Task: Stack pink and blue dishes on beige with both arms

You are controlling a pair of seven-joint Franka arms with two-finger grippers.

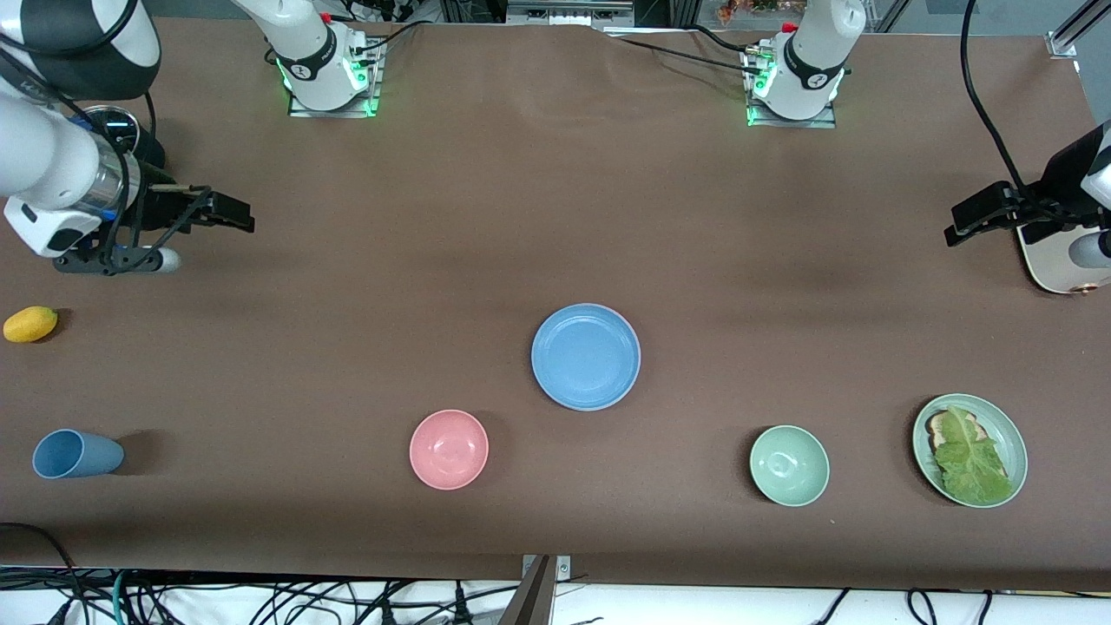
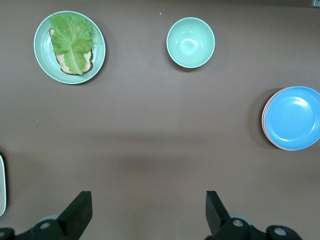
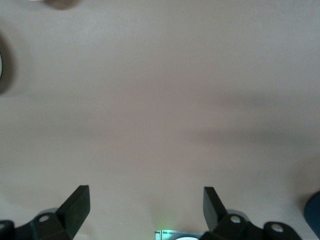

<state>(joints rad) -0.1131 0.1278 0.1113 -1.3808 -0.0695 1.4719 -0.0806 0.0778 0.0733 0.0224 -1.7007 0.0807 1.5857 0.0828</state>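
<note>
The light blue plate (image 1: 586, 356) lies at the middle of the table, on top of a stack. A thin pink rim (image 2: 264, 125) of the pink plate shows under the blue plate (image 2: 294, 117) in the left wrist view. The beige plate is hidden. My left gripper (image 1: 963, 224) hangs open and holds nothing over the left arm's end of the table, beside the toaster; its wrist view shows the left gripper (image 2: 149, 197) over bare table. My right gripper (image 1: 233, 213) is open with nothing in it over the right arm's end; below the right gripper (image 3: 146, 192) is only brown cloth.
A pink bowl (image 1: 449, 449) and a green bowl (image 1: 789, 464) sit nearer the front camera than the stack. A green plate (image 1: 1007, 434) carries bread and lettuce. A blue cup (image 1: 76, 454) lies on its side; a yellow fruit (image 1: 30, 324) and a cream toaster (image 1: 1061, 265) are at the table's ends.
</note>
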